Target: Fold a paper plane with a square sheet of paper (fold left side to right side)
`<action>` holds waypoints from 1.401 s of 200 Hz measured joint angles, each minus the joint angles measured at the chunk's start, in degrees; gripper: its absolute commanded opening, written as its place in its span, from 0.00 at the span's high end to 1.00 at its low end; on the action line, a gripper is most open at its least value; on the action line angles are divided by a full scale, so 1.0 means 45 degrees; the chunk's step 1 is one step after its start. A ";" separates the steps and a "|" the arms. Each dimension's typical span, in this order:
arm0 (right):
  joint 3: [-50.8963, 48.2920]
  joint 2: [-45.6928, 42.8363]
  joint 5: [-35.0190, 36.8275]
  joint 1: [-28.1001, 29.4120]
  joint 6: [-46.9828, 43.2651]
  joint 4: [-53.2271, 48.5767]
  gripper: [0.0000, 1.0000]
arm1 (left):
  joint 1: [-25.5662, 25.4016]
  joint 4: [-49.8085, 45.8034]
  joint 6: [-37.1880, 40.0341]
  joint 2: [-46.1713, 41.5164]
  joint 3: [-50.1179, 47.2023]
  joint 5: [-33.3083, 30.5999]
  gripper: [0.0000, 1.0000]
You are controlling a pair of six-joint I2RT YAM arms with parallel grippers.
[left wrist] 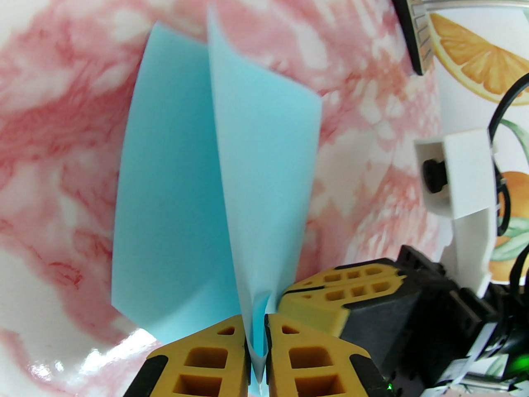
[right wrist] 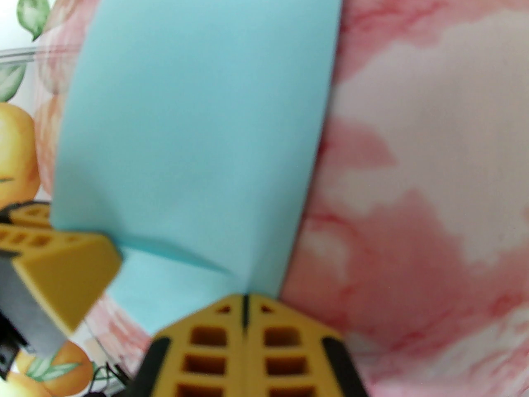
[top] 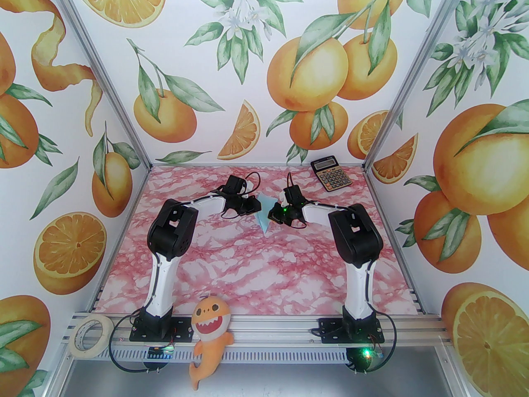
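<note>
Your left gripper (left wrist: 265,325) pinches thin, curling blue paper (left wrist: 173,201). Your right gripper (right wrist: 246,302), ribbed yellow, clamps its corner.

Robot lab test booth; aluminium frame (top: 101,72), printed orange wall panels (top: 248,56), marbled tabletop (top: 248,263), arms (top: 169,238) bolted to rail (top: 281,331)
</note>
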 measured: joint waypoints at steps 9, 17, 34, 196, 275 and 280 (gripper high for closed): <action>0.0000 0.0000 0.0000 0.0000 0.0000 -0.0005 1.00 | -0.0049 -0.0121 -0.0010 0.0044 0.0214 -0.0063 0.85; 0.0000 0.0000 -0.0005 0.0000 0.0000 -0.0005 1.00 | -0.0087 -0.0214 -0.0010 0.0092 0.0384 -0.0092 0.85; 0.0000 0.0000 0.0000 0.0000 -0.0005 -0.0005 1.00 | -0.0204 -0.0398 -0.0015 0.0204 0.0670 -0.0146 0.85; 0.0000 0.0005 0.0000 0.0000 0.0000 -0.0005 1.00 | -0.0219 -0.1146 0.0335 -0.0219 0.0272 -0.0525 0.78; 0.0000 0.0005 0.0000 0.0000 0.0000 -0.0005 1.00 | -0.0296 -0.1209 0.0544 -0.0355 0.0121 -0.0714 0.97; 0.0000 0.0005 0.0000 0.0000 0.0000 -0.0005 1.00 | -0.0321 -0.1214 0.0534 -0.0350 0.0146 -0.0729 0.97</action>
